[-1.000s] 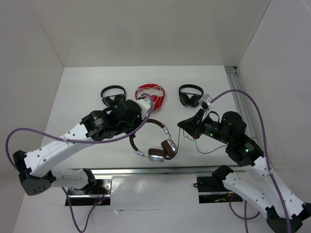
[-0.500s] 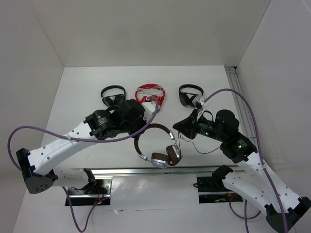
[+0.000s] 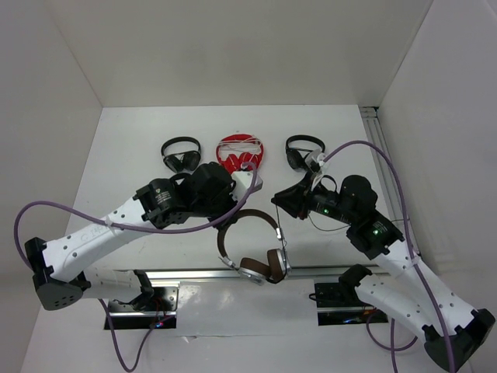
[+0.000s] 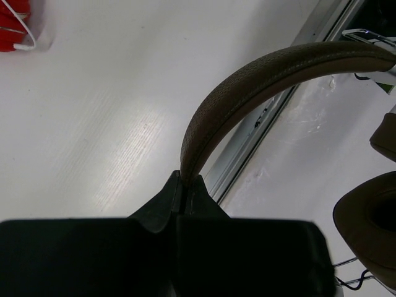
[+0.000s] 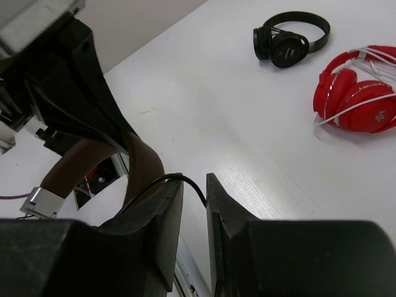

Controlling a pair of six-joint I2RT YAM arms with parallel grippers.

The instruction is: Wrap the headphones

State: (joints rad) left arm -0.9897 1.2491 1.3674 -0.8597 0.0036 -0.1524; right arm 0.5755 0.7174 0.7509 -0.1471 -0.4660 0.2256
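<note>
The headphones [image 3: 250,247], with a brown headband and silver-and-brown ear cups, hang with the cups over the table's near edge. My left gripper [image 3: 231,214] is shut on the brown headband [image 4: 247,86], and one ear cup [image 4: 371,216] shows at the right of the left wrist view. My right gripper [image 3: 279,200] is just right of the headband. Its jaws stand a narrow gap apart [image 5: 193,179]. The thin black cable [image 5: 154,184] runs over the left finger and down through that gap, next to the headband [image 5: 142,167]. The rest of the cable trails under the right arm [image 3: 322,225].
A red pair with a white cord [image 3: 239,152] lies at the back middle. One black pair [image 3: 179,152] lies to its left and another [image 3: 303,151] to its right. A metal rail [image 3: 194,275] runs along the near edge and another [image 3: 380,148] along the right wall.
The left gripper has carried the headphones right and toward the near edge, so the ear cups now hang over the rail. The right gripper has moved left, up to the headband.
</note>
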